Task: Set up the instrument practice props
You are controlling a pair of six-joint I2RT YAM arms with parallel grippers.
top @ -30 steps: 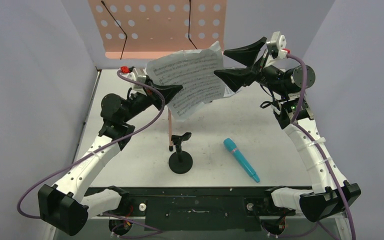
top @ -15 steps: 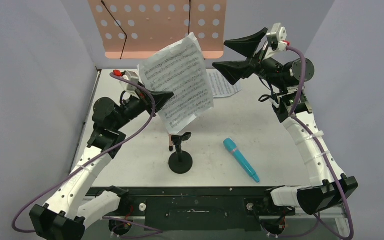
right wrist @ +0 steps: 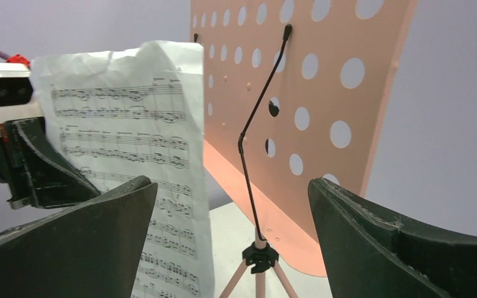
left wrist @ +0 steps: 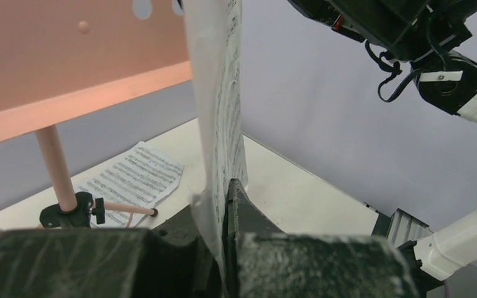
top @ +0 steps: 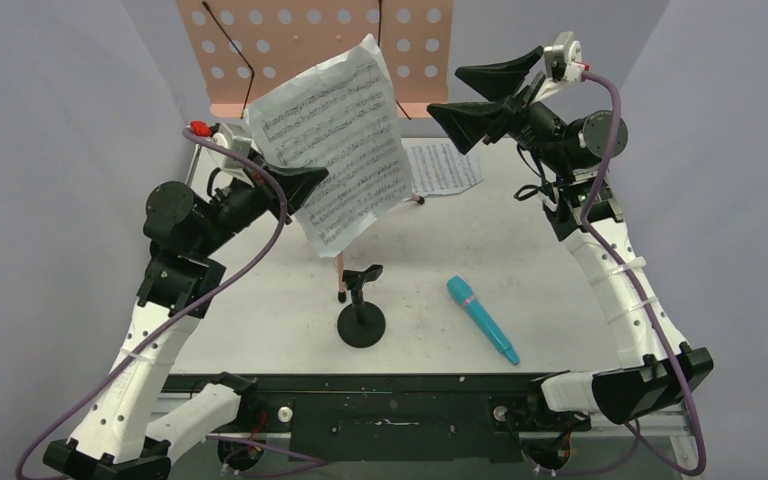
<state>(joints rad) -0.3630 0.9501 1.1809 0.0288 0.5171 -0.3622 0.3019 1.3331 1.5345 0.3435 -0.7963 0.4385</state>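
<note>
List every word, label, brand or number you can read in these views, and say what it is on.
No readable words or numbers in any view.
Sheet-music page in the left claw: staves and notes only, no legible title or words.
Second page on the table: print too small to read.
Teal microphone, pink music stand: no markings visible.

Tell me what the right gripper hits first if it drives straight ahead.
Likely the held page, ahead of the right gripper's left finger; the pink music stand lies farther off. Depth unclear.
</note>
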